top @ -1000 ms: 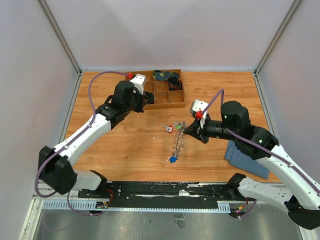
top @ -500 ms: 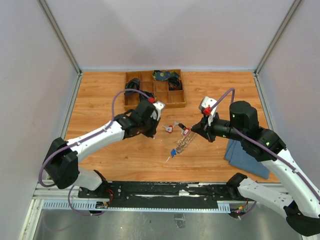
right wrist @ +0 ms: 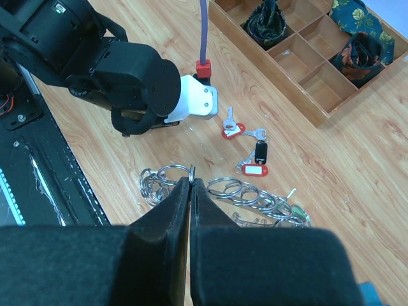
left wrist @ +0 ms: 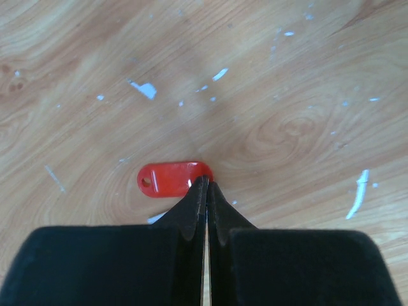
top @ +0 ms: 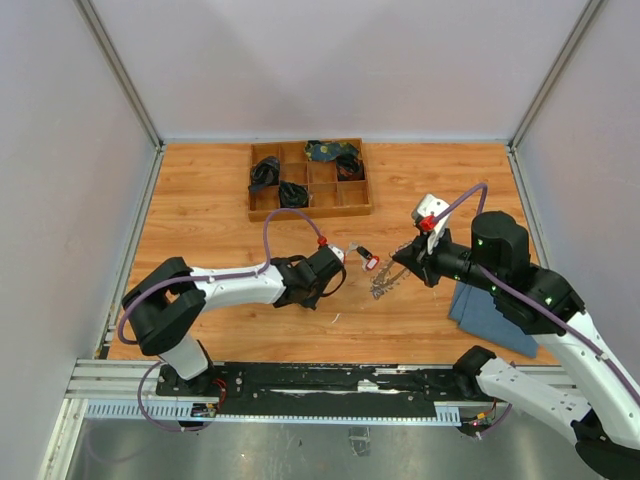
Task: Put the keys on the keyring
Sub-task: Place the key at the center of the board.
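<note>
left gripper [left wrist: 205,184] closed, tips touching red key [left wrist: 167,180] lying crosswise, hole leftward

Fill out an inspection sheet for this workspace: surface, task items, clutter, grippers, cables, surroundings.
Surface: wooden table, with white flecks in the left wrist view.
Job's things: keyring, a chain of metal rings, held by one ring; keys with red and black heads lie loose beyond it.
Clutter: compartment tray holding dark bundles; blue cloth by the right arm.
Grippers: left gripper shut, tips at a red key head, pinch unconfirmed; right gripper shut on the keyring.
Cables: purple cable on the left arm, another on the right.
Surroundings: pale walls; metal rail at the near edge.
</note>
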### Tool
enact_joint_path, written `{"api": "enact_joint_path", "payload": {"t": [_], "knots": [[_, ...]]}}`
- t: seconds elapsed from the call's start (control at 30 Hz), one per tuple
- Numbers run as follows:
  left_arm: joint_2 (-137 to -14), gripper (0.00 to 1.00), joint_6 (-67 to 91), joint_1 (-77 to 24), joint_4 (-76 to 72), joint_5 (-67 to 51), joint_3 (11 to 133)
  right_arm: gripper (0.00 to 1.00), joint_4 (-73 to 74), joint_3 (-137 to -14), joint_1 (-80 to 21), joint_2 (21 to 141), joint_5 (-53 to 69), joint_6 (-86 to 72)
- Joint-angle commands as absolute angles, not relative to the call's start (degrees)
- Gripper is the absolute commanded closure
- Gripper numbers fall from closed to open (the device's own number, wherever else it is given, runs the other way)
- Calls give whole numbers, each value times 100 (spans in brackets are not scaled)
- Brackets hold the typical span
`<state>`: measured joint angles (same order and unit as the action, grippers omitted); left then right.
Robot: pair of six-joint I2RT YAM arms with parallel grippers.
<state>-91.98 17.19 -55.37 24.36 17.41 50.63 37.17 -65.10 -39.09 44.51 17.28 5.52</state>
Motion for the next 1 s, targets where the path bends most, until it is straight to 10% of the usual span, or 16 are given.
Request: {"api": "enact_joint_path", "payload": {"t": [0.0, 0.4, 0.97], "knots": [[-9443, 100, 1911, -5720, 2072, 2067, 5049, 100, 3547, -6478, -3807, 4338, 1607, 400], [-9470, 77, 1964, -5870, 2283, 2240, 5121, 100, 3546, -6430, -3814, 4386, 1747, 395], [-9267, 72, 2194, -6017, 2599, 2478, 5201, 100, 3453, -6301, -3814, 4403, 1925, 352]]}}
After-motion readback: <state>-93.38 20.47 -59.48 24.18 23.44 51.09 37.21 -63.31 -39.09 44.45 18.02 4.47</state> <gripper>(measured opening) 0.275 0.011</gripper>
